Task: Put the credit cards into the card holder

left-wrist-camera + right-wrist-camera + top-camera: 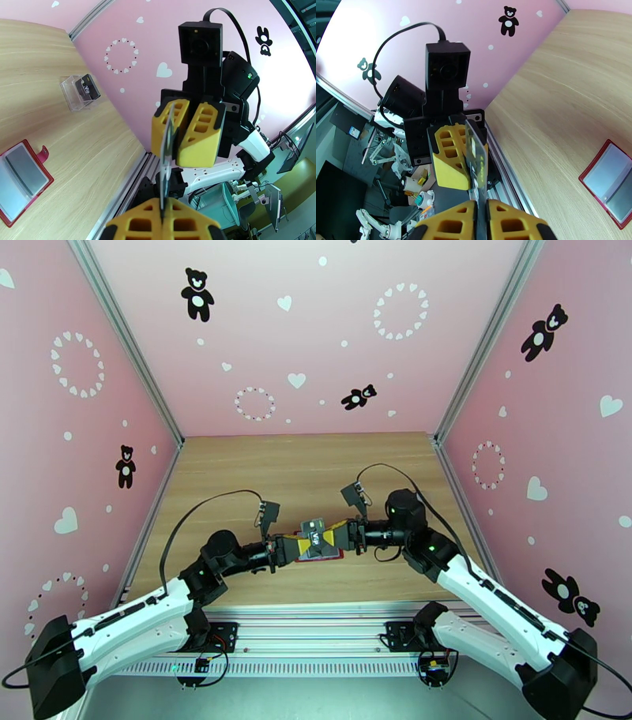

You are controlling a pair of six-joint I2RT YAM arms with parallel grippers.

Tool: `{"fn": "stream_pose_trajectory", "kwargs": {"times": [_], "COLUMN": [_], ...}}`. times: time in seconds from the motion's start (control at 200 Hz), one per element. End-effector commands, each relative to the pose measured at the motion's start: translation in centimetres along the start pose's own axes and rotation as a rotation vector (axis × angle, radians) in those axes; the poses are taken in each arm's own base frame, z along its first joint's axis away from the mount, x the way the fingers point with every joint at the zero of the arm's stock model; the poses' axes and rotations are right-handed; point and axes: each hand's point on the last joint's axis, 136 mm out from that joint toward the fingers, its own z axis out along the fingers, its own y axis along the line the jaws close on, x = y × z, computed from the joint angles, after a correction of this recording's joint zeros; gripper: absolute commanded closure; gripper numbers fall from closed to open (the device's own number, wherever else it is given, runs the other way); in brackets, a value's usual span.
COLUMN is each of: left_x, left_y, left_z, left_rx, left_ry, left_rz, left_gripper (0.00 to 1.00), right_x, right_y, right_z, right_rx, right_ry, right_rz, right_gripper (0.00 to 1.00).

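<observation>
A thin credit card (pixel 168 158) is seen edge-on, spanning the gap between the two grippers above the table's middle. My left gripper (pixel 162 221) is shut on its near end. My right gripper (pixel 481 219) faces it, its jaws a little apart around the card's (pixel 476 158) other end. From above, the left gripper (pixel 294 548) and right gripper (pixel 341 536) meet tip to tip. The dark red card holder (pixel 23 181) lies open and flat on the table beneath them, its grey pockets up; it also shows as the card holder (pixel 610 183) and card holder (pixel 332 556).
A clear plastic case (pixel 77 92) holding a dark card stands on the wooden table (pixel 237 477) near the pink wall. Pink walls close in three sides. The aluminium rail (pixel 316 627) with the arm bases runs along the near edge.
</observation>
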Motion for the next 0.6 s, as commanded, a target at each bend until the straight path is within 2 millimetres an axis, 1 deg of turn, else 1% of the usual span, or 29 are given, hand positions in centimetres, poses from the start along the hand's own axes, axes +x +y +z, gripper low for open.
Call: {"fn": "stream_pose_trajectory", "kwargs": {"times": [0.0,0.19,0.23,0.305,0.355,0.375,0.44,0.495,0.54,0.596], "left_x": [0.3,0.4,0.4,0.5,0.5,0.5,0.4,0.3,0.3,0.4], "left_y": [0.0,0.2,0.3,0.8,1.3,1.5,2.8,4.6,6.7,9.1], "left_z": [-0.1,0.0,0.1,0.3,0.3,0.3,0.0,-0.6,-1.5,-2.7], "left_rx": [0.002,-0.001,-0.006,-0.028,-0.057,-0.068,-0.141,-0.244,-0.368,-0.506], "left_ry": [0.011,0.019,0.023,0.027,0.025,0.025,0.012,-0.007,-0.024,-0.038], "left_rz": [-0.015,-0.020,-0.023,-0.030,-0.034,-0.034,-0.046,-0.060,-0.076,-0.095], "left_gripper": [1.00,1.00,1.00,1.00,0.84,0.80,0.70,0.62,0.61,0.61], "right_x": [0.7,1.2,1.3,1.4,1.3,1.3,1.4,1.4,1.5,1.7], "right_y": [1.6,2.0,2.0,1.9,1.7,1.6,0.9,-0.2,-1.3,-3.2], "right_z": [0.1,0.2,0.3,0.3,0.3,0.3,0.4,0.5,0.7,0.9], "right_rx": [-0.072,-0.090,-0.090,-0.076,-0.061,-0.053,-0.017,0.029,0.074,0.148], "right_ry": [0.029,0.046,0.052,0.055,0.053,0.051,0.052,0.056,0.063,0.072], "right_rz": [-0.047,-0.058,-0.064,-0.064,-0.065,-0.065,-0.053,-0.032,-0.002,0.044], "right_gripper": [0.84,0.84,0.85,0.91,0.95,0.97,1.00,1.00,1.00,1.00]}}
